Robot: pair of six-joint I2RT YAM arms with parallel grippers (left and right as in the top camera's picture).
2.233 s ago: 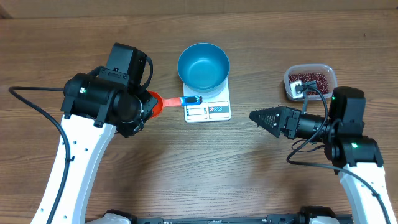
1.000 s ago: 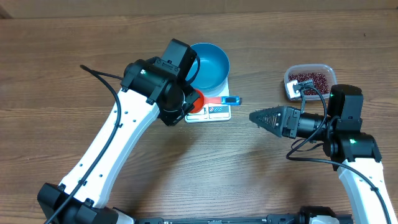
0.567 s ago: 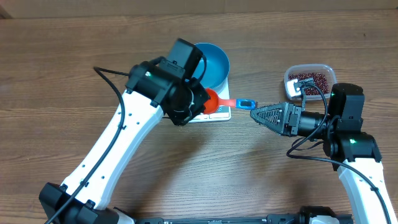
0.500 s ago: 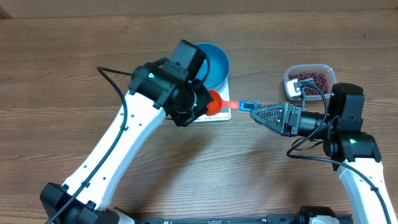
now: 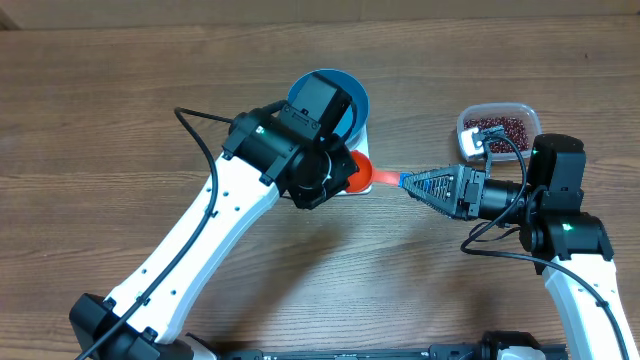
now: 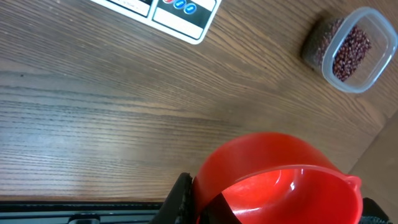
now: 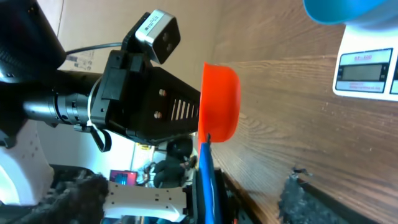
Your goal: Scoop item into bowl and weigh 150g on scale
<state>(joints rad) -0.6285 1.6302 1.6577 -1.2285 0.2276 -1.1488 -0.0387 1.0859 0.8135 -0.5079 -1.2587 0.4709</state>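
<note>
Wood-grain worktop point(image 5: 120, 80) fills the overhead view, and my own left arm point(image 5: 215, 225) crosses it and covers much of what matters. It lies over the scale point(image 7: 367, 71), so from above I see only a white sliver of it beside the blue bowl point(image 5: 357, 97), and the bowl's middle is hidden under my wrist as well. The right wrist view shows the scale's grey display and the bowl's underside, cut off at the top edge; I cannot read the display.

My left hand point(image 6: 277, 208) is clamped on the cup of a red scoop point(image 6: 273, 168). Its fingers show only as dark slivers at the bottom of the left wrist view. I cannot make out anything inside the cup.

The scoop's handle, blue at its end, points toward my right hand point(image 5: 408, 183) and runs between its fingers. Those fingers stand apart on either side of the handle, not touching it as far as I can tell.

The dark red beans point(image 5: 497, 127) lie in a clear plastic tub point(image 5: 462, 130) on the worktop, just behind my right wrist and well apart from the scoop. The bowl sits on the scale, beside my left hand.
</note>
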